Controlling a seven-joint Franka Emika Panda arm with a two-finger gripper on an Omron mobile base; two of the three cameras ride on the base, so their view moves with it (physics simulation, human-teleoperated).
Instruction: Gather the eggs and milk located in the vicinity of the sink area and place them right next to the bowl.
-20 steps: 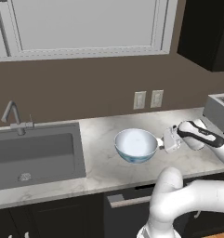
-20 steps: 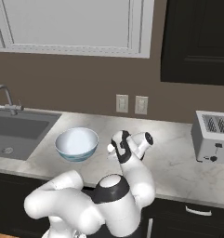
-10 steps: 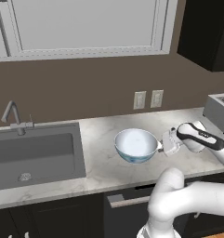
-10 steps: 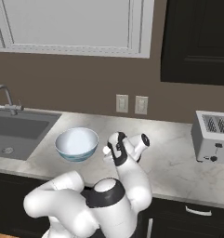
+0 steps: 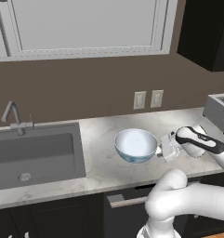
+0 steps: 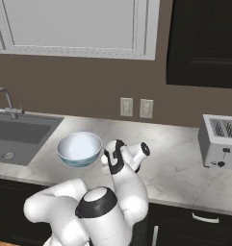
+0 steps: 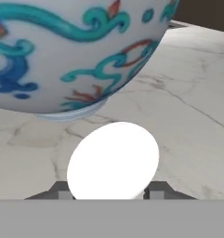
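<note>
Far left on the pale marbled stone bench (image 5: 104, 167): large dark grey rectangular sink (image 5: 36, 155) with round drain and a thin silver bent-neck tap (image 5: 13, 116) at its far edge. To its right, well apart from the basin, a wide round glossy white bowl (image 5: 135, 145), pale blue inside, blue and teal dragon-like markings with small red touches on its lower outside, upright on a low foot. Just right of the bowl, low over the bench: the white-and-dark robot hand (image 5: 163, 148), pointed left toward the bowl's side.

Seen from the hand's own camera: small plain white oval egg (image 7: 113, 161) between the two dark finger tips (image 7: 156, 189), one tip showing at each side of it, hand clenched on the egg. Painted bowl wall close beyond the egg, apart from it, with bare marbled bench between. Whether the egg touches the bench: cannot tell.

From the right base camera: same bowl (image 6: 79, 149) left of the hand (image 6: 106, 161), white arm rising from the near edge of the picture. On the brown wall behind, two pale wall outlets (image 6: 136, 107) side by side. Far right on the bench, well apart from the bowl: silver two-slot toaster (image 6: 220, 141). Pale cabinet doors above the wall, dark upper cabinet at right.
</note>
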